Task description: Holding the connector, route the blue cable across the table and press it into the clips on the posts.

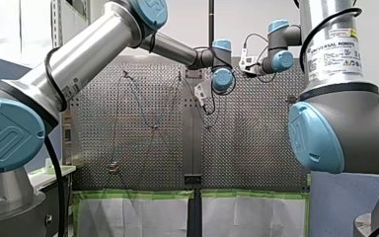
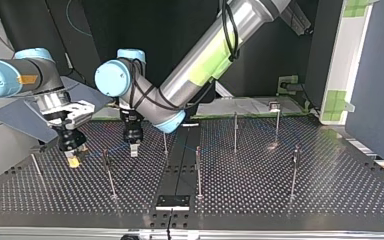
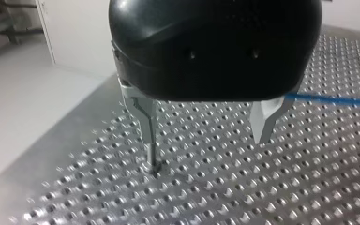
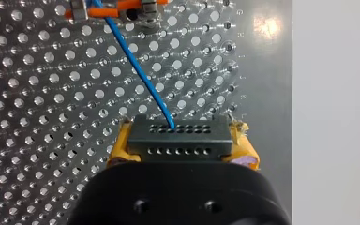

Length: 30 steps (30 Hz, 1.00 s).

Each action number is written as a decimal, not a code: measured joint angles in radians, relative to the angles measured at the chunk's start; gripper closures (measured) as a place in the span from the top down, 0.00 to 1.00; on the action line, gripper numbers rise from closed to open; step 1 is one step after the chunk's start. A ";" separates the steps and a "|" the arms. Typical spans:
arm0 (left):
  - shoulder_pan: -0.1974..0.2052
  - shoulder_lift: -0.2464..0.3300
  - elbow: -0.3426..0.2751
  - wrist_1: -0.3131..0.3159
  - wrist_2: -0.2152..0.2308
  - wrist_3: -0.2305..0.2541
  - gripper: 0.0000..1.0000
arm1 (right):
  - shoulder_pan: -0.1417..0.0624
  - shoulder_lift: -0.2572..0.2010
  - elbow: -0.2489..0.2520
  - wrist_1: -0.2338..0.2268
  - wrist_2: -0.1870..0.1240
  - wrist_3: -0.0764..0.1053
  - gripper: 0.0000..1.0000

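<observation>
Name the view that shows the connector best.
Right wrist view: the connector sits close-up, clamped in my right pincer, with the blue cable plugged in. Top and front views: too small to tell. Left wrist view: only the cable.

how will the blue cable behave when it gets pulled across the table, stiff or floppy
Probably floppy and light: the blue cable is very thin. It runs straight from the connector held in my right pincer, so it looks taut now; slackened, it would likely sag.

Dark grey connector (image 4: 178, 140) (two hole rows), blue cable (image 4: 139, 70) running straight from it
</observation>
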 joint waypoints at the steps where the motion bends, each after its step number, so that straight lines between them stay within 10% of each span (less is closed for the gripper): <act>1: -0.001 0.009 -0.008 0.005 0.006 0.002 1.00 | 0.000 0.000 0.000 0.000 0.000 0.000 0.00; 13: -0.041 0.115 -0.115 0.090 0.093 0.007 1.00 | -0.002 0.000 0.000 0.001 0.000 0.000 0.00; 30: -0.026 0.256 -0.256 0.221 0.040 -0.029 1.00 | 0.000 -0.001 0.000 0.003 0.000 0.000 0.00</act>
